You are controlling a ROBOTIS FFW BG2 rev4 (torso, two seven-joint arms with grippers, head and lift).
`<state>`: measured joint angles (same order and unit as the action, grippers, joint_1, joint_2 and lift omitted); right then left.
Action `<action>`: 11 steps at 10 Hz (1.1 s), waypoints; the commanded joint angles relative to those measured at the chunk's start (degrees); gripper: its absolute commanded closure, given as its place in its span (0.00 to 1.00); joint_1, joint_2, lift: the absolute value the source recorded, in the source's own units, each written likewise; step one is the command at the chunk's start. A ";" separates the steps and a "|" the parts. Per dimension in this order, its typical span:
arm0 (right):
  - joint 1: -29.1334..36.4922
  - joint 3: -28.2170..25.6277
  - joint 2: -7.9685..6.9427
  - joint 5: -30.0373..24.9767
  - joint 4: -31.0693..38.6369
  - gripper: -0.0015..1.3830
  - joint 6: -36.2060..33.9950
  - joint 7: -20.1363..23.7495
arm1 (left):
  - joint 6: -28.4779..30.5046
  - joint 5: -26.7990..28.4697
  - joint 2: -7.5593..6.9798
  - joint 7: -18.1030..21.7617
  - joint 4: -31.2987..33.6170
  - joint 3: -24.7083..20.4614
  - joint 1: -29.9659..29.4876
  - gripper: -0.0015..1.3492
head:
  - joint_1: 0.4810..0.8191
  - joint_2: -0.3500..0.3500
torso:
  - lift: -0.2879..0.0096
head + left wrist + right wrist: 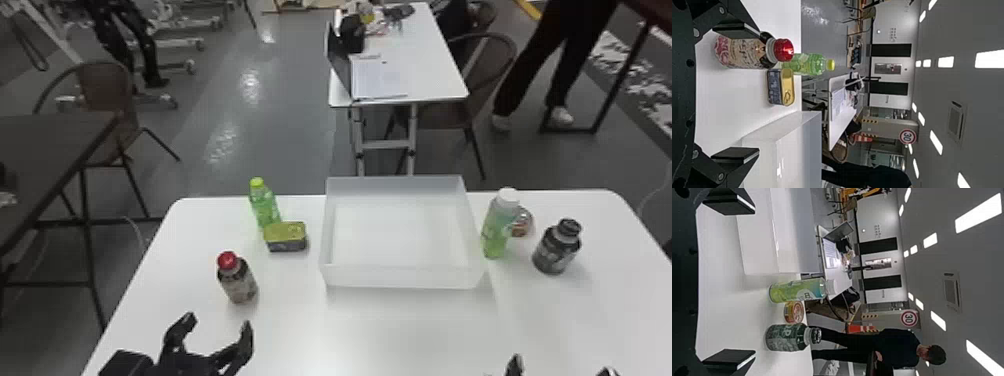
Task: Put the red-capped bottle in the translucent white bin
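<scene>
- In the head view, I am holding my left gripper [217, 324] with its fingers spread wide, and it is pinching nothing; it is sitting low on the left, just short of the red-capped bottle [239, 285].
- The red-capped bottle is standing upright on the white table [400, 330], to the left of the translucent white bin [400, 277] and well apart from it.
- Behind that bottle, a rectangular tin [285, 239] is lying flat, and a green bottle [265, 205] is standing just behind the tin.
- Right of the bin, a white-capped bottle [500, 225] is standing close by, partly covering a round tin [522, 224], and a dark bottle [557, 247] is standing farther right.
- My right gripper [561, 366] is waiting idle at the near edge of this view, its fingers parted.
- In the left wrist view, my left gripper [756, 93] is showing a broad gap between its fingers; the red-capped bottle is appearing next to one finger, partly overlapped by it, while the bin is showing toward the other.
- In the right wrist view, both fingers are standing far apart, and the white-capped bottle, round tin and dark bottle are showing beyond the gap.
</scene>
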<state>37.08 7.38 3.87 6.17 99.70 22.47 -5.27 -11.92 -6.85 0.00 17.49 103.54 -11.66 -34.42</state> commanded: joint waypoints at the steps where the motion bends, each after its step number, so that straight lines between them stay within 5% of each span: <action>1: 0.01 0.00 0.00 -0.02 -0.03 0.02 0.03 0.00 | 0.05 0.00 0.15 0.00 0.00 -0.03 -0.03 0.18 | 0.63 0.70 | 0.97; 11: 0.09 0.09 -0.18 1.21 -0.56 0.05 0.47 -0.09 | 1.11 -0.79 0.15 -0.44 -0.44 -0.12 -0.12 0.18 | 0.63 0.69 | 0.97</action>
<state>37.18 7.39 3.72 7.03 99.27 22.92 -5.36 -10.85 -7.51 0.00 17.08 103.24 -11.64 -34.51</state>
